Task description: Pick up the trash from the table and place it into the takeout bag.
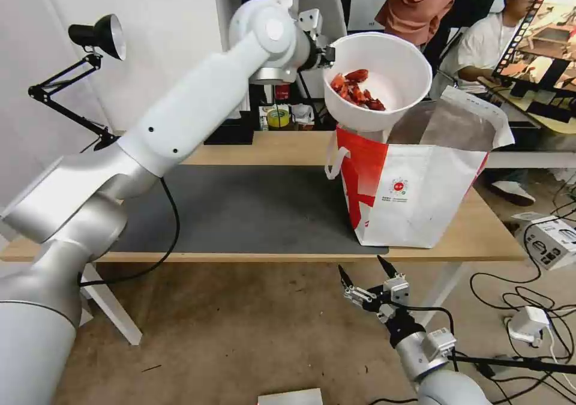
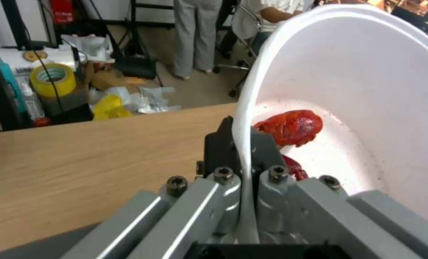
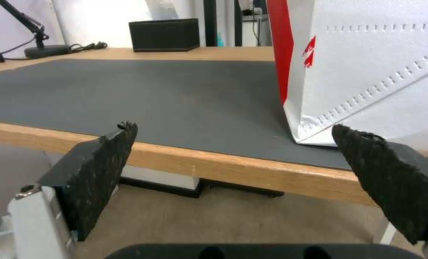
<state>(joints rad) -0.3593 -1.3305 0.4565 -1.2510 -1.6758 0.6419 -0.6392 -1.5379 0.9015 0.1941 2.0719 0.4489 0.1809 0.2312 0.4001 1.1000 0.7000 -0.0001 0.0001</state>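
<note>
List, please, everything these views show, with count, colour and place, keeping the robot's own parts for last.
Bowl: one, white, tilted above the bag's open mouth.
Shell scraps: several, red, inside the bowl.
Takeout bag: one, red and white, foil-lined, standing on the table's right part.
Table: one, light wood.
Mat: one, dark grey, on the table.
Tissue box: one, black, at the table's far edge.
Desk lamp: one, black, far left.
Left gripper: shut on the bowl's rim.
Right gripper: open, below the table's near edge.

Black desk lamp (image 1: 96,33) — yellow tape roll (image 2: 53,77)
</note>
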